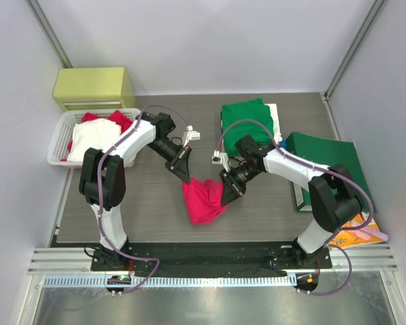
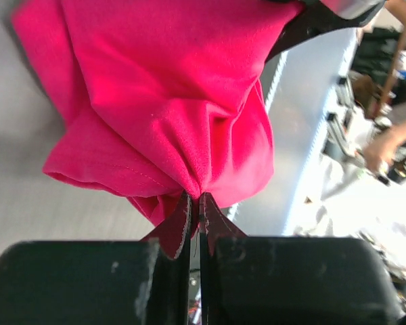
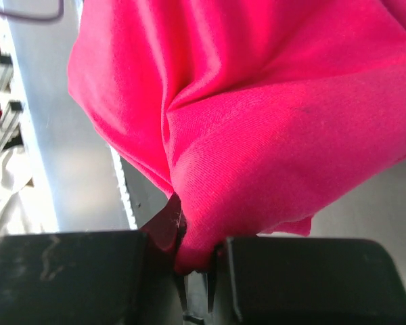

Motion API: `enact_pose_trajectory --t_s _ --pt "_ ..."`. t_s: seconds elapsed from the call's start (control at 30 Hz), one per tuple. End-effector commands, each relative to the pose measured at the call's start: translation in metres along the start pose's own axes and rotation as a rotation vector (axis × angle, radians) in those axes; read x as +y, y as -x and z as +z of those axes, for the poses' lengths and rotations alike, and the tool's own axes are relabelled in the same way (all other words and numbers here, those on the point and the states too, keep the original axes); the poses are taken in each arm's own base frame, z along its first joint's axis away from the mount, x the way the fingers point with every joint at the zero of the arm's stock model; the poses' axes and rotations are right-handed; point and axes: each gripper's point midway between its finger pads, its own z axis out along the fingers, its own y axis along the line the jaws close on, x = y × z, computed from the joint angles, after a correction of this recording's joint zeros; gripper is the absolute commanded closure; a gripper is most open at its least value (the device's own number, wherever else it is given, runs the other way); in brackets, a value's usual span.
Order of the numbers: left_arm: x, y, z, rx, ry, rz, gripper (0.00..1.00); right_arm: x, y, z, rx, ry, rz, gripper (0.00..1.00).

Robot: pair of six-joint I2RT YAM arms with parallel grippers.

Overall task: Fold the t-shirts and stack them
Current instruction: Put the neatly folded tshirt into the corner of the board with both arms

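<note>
A bright pinkish-red t-shirt (image 1: 204, 200) hangs bunched between both grippers above the middle of the table. My left gripper (image 1: 186, 177) is shut on its upper left edge; in the left wrist view the cloth (image 2: 169, 101) is pinched at my left gripper (image 2: 196, 200). On the shirt's right side my right gripper (image 1: 228, 193) is shut on a thick fold, and that fold (image 3: 271, 122) fills the right wrist view above my right gripper (image 3: 196, 254). A folded green t-shirt (image 1: 247, 119) lies at the back on a pale one (image 1: 275, 119).
A white basket (image 1: 59, 147) at the left holds red and white clothes. A yellow-green box (image 1: 93, 87) stands behind it. The flat dark-green folder (image 1: 331, 159) lies at the right, with a colourful packet (image 1: 355, 233) near the right arm's base.
</note>
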Motion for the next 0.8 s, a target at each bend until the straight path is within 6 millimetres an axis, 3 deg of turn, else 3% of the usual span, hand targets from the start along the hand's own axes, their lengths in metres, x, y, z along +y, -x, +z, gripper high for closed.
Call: enact_pose_trajectory --t_s 0.0,0.17,0.37,0.4,0.43,0.47,0.5,0.57,0.6,0.77 --pt "-0.022 -0.026 0.006 0.046 -0.111 -0.034 1.00 0.017 -0.015 0.012 0.036 0.046 -0.012 0.99" --pt "-0.025 -0.046 0.012 0.096 -0.150 -0.050 1.00 0.021 -0.018 0.015 0.059 0.046 -0.035 0.99" --pt "-0.021 -0.055 0.015 0.088 -0.119 -0.031 1.00 0.017 -0.019 0.019 0.071 0.019 -0.057 0.98" --pt "-0.021 -0.055 0.015 0.087 -0.114 -0.025 0.86 0.016 -0.020 0.019 0.075 0.011 -0.063 0.90" --pt "-0.020 -0.055 0.014 0.090 -0.103 -0.022 0.66 0.013 -0.021 0.019 0.084 -0.013 -0.067 0.75" --pt "-0.021 -0.055 0.013 0.084 -0.095 -0.011 0.55 0.010 -0.019 0.018 0.083 -0.033 -0.080 0.51" --pt "-0.019 -0.051 0.013 0.067 -0.078 -0.003 0.43 0.008 -0.021 0.018 0.084 -0.053 -0.072 0.40" --pt "-0.017 -0.051 0.011 0.053 -0.037 0.019 0.32 0.000 -0.016 0.014 0.059 -0.119 -0.100 0.23" --pt "-0.014 -0.048 0.012 0.040 -0.017 0.030 0.28 -0.002 -0.020 0.014 0.062 -0.135 -0.095 0.20" --pt "-0.001 -0.061 0.012 0.075 0.037 0.021 0.25 -0.016 -0.026 0.009 0.062 -0.221 -0.111 0.15"
